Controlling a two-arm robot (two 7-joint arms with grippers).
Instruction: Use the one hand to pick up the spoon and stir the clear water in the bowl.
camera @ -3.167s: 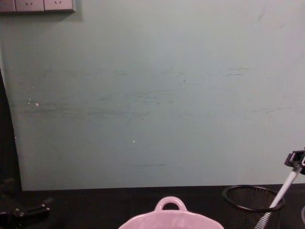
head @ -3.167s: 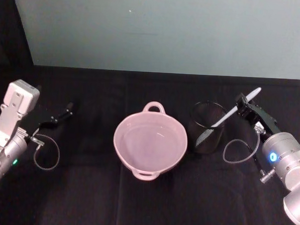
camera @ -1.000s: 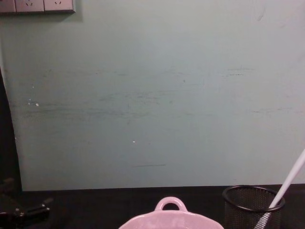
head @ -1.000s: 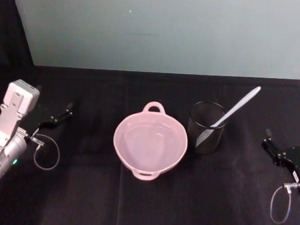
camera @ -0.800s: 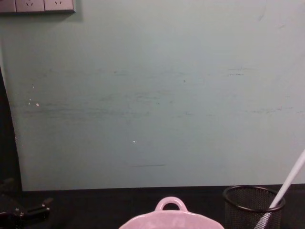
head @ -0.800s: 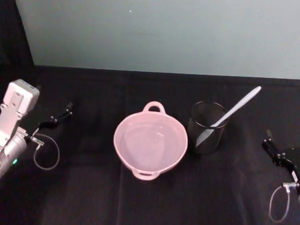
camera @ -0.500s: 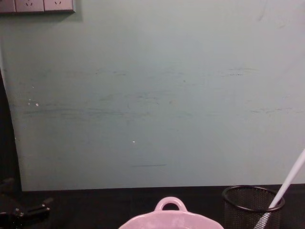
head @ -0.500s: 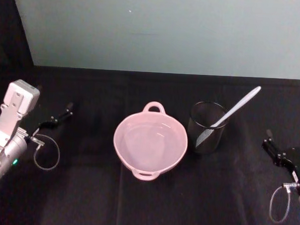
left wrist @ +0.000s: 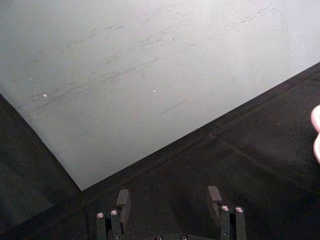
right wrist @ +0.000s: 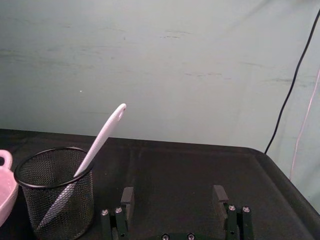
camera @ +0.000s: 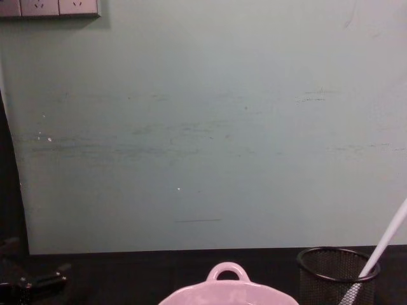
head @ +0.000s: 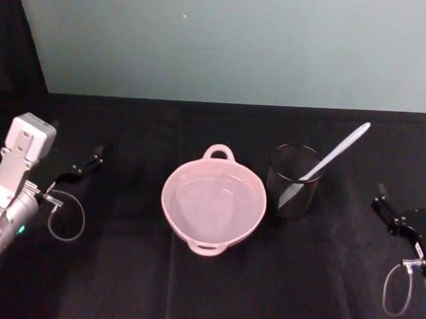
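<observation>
While the pink bowl sits mid-desk holding clear water, the whitish spoon stands in the black mesh cup just to its right. Its scoop end rests inside the cup; its long handle leans over the rim, pointing up and away toward the far right, hole end topmost. Well apart at the desk's right edge, the right tool hangs with fingers spread and empty. At far left, the left tool is likewise parted.
</observation>
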